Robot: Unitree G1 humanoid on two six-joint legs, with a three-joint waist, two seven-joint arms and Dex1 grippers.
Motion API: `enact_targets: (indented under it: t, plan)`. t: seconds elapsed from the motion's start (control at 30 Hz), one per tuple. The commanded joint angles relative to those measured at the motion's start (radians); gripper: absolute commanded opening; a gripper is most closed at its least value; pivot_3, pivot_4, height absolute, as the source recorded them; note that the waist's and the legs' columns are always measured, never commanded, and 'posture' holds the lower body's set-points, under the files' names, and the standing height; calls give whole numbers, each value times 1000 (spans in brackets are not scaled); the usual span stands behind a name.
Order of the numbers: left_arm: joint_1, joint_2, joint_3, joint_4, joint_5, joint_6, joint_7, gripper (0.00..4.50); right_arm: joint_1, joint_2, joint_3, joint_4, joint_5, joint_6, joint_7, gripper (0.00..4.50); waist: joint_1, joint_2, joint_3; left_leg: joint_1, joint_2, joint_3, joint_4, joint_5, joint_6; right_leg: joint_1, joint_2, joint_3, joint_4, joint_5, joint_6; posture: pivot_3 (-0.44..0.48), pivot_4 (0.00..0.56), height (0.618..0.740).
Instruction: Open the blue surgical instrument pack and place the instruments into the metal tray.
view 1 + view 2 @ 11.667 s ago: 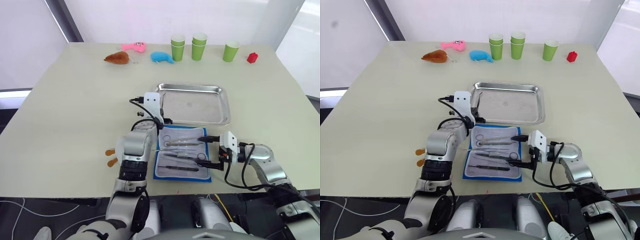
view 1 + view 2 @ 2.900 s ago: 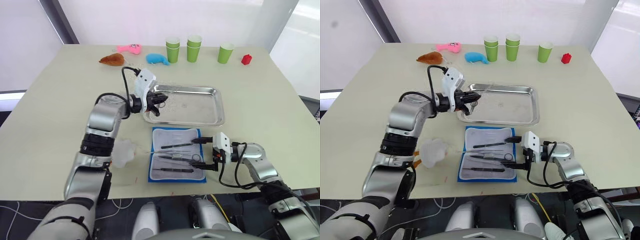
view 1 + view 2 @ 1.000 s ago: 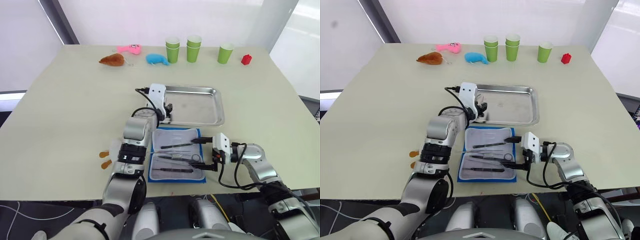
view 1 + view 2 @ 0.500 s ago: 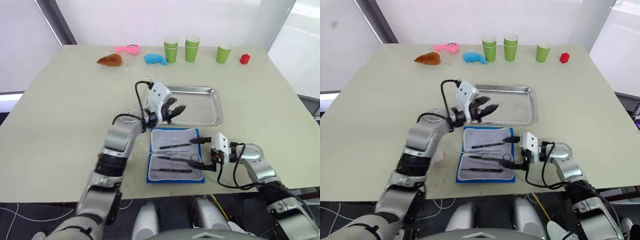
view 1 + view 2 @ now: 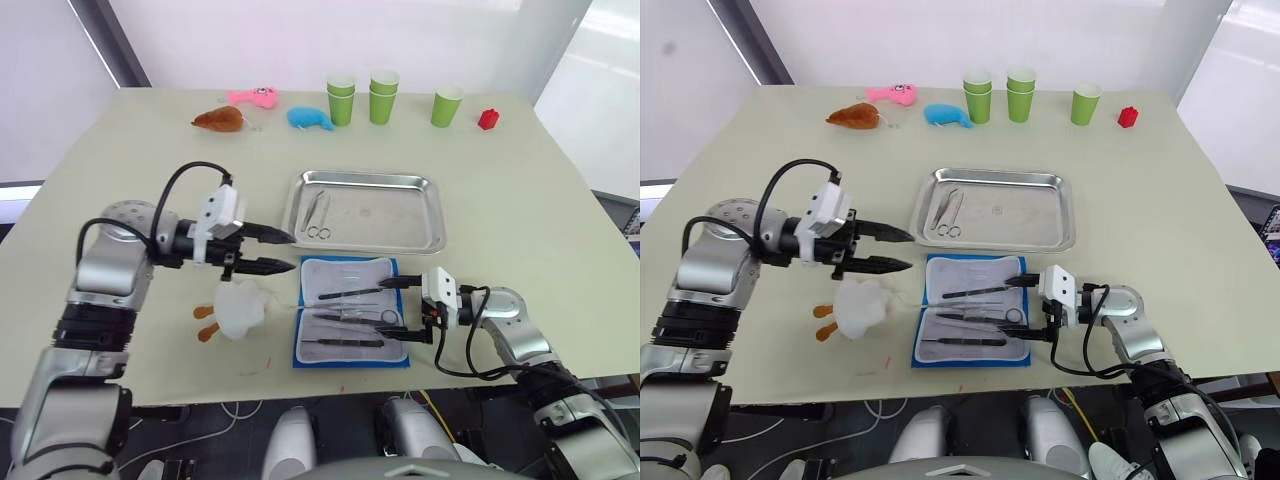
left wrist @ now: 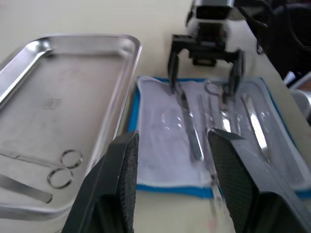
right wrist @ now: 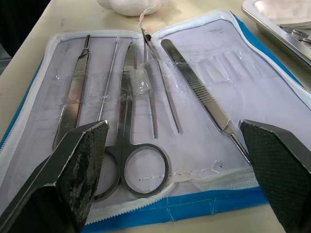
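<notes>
Left eye view: blue surgical instrument pack (image 5: 352, 312) lies open flat at near table edge, just in front of metal tray (image 5: 367, 212). Tray already holds scissors (image 5: 322, 217) and a slim straight tool beside them, at its left end. Still in pack, under clear straps: forceps (image 7: 201, 100), a second pair of scissors (image 7: 129, 141), probe, scalpel handle & one more thin tool. Left gripper (image 5: 275, 251) empty, fingers part open, hovering above table left of pack, tips aimed at it. Right gripper (image 5: 404, 308) wide, empty, one finger at each end of pack's right edge; looks set to steady the pouch. Judgement: step in hand is next pick by left arm. Advise: come in low, close on one tool only at its exposed shank, slide it out along its length from under strap, not upward, or pack lifts. White plush toy (image 5: 237, 308) lies near approach path; keep clear.
</notes>
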Motion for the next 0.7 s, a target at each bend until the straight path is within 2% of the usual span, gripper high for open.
enact_targets:
  t: [0.03,0.07,0.13,0.33,0.47,0.7]
  plan:
    - [-29,97,-62,25,-107,-114,-58,3300,58,-9,83,123,-95,38,-2,4500,0,0,0,0,0,0,0,0,0,0,0,0,0,0,0,0,150,740]
    - [-33,115,-80,31,-125,-130,-58,3871,59,-9,83,123,-95,38,-2,4500,2,0,0,0,0,0,0,0,0,-1,-1,0,0,0,0,0,150,740]
    - [-44,149,-124,37,-161,-153,-58,4444,60,-10,82,123,-95,37,-1,4500,2,-1,0,0,0,0,-1,0,0,-1,-1,1,0,0,0,0,150,740]
    - [-67,208,-233,43,-230,-233,-58,4444,63,-14,80,124,-94,36,1,4500,2,-1,0,0,0,1,-1,0,0,-2,1,2,0,0,1,0,150,740]
    - [-60,198,-266,55,-232,-276,-58,4444,60,-15,79,127,-93,36,2,4500,3,-1,0,0,0,3,-1,0,0,-2,2,2,0,0,1,0,150,740]
    - [-16,76,-231,27,-160,-283,-49,4444,63,-16,79,125,-94,37,0,4500,5,-1,0,-1,0,5,-1,0,0,-2,2,2,0,0,1,0,150,740]
